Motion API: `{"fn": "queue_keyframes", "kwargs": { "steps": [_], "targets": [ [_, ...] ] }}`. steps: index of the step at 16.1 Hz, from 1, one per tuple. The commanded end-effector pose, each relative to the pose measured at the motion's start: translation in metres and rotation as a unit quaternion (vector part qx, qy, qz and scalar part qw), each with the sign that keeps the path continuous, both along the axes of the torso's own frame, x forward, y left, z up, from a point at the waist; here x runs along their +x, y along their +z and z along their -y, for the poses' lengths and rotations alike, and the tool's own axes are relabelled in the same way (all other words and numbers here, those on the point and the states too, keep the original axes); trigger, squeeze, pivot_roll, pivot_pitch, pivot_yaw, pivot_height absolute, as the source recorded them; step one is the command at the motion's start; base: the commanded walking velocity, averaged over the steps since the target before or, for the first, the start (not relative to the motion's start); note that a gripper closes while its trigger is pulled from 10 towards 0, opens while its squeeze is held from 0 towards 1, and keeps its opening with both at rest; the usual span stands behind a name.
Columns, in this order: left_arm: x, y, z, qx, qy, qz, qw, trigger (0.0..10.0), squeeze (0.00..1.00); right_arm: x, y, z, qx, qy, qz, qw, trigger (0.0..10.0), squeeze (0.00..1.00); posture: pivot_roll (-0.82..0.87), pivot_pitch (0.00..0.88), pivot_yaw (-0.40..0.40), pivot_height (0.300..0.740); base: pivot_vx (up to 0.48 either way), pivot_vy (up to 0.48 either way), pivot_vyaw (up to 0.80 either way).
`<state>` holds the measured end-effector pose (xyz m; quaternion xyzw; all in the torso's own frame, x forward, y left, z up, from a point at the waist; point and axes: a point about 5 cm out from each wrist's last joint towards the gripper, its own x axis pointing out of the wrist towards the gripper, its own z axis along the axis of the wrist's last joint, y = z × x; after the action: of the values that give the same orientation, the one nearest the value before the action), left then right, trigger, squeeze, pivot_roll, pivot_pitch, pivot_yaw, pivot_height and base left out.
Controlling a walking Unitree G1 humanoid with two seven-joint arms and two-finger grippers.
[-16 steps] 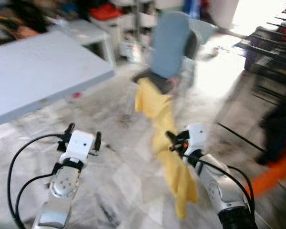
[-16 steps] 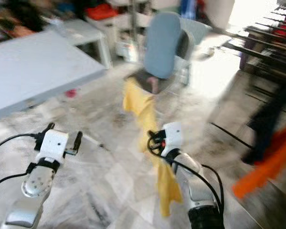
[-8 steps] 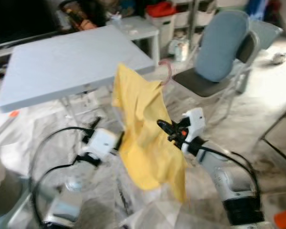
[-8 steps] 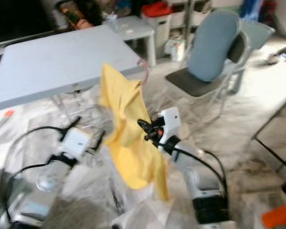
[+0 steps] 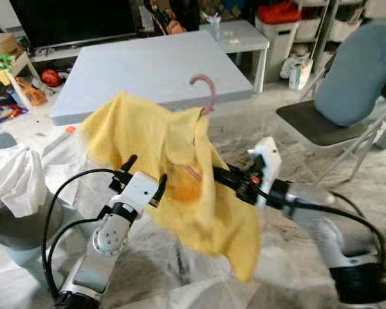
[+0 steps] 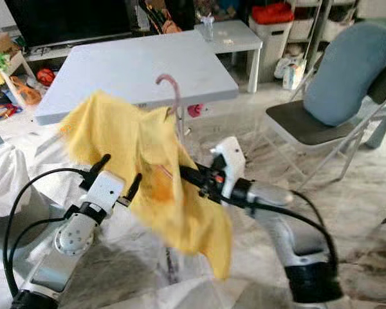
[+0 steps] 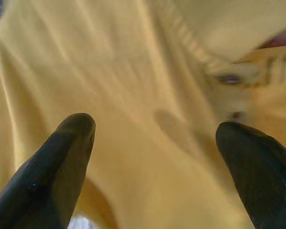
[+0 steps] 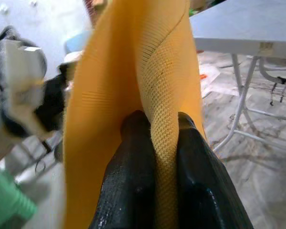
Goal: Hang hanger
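A yellow garment hangs on a pink hanger whose hook sticks up above the collar. My right gripper reaches in from the right and is shut on the garment's fabric, which the right wrist view shows pinched between the black fingers. My left gripper is held up on the cloth's left side, open; in the left wrist view its fingertips stand wide apart with yellow cloth close in front and nothing between them.
A grey table stands behind the garment, with a small white table beyond. A folding chair with a blue cushion is at the right. A grey bin holding white cloth sits at the left. Toys and boxes line the back.
The view has swung left, bringing the table to the centre. The garment has been lifted and swung left, spreading out. My left gripper now sits against the cloth.
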<state>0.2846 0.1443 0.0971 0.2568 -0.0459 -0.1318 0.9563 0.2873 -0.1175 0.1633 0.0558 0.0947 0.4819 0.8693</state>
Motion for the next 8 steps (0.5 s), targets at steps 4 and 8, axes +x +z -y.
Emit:
{"fn": "queue_keyframes", "kwargs": {
  "steps": [4, 8],
  "targets": [
    [0.005, -0.002, -0.014, 0.021, 0.037, 0.004, 0.999, 10.0, 0.00, -0.010, 0.012, -0.008, 0.004, 0.072, 0.007, 0.997, 10.0, 0.00, -0.09, 0.000, 0.033, 0.740, 0.000, 0.000, 0.00],
    [0.009, -0.001, -0.022, 0.033, 0.060, 0.014, 0.998, 10.0, 0.00, -0.014, 0.011, 0.003, -0.025, 0.097, -0.002, 0.995, 10.0, 0.00, -0.09, 0.000, 0.033, 0.740, 0.000, 0.000, 0.00]
  ]
}}
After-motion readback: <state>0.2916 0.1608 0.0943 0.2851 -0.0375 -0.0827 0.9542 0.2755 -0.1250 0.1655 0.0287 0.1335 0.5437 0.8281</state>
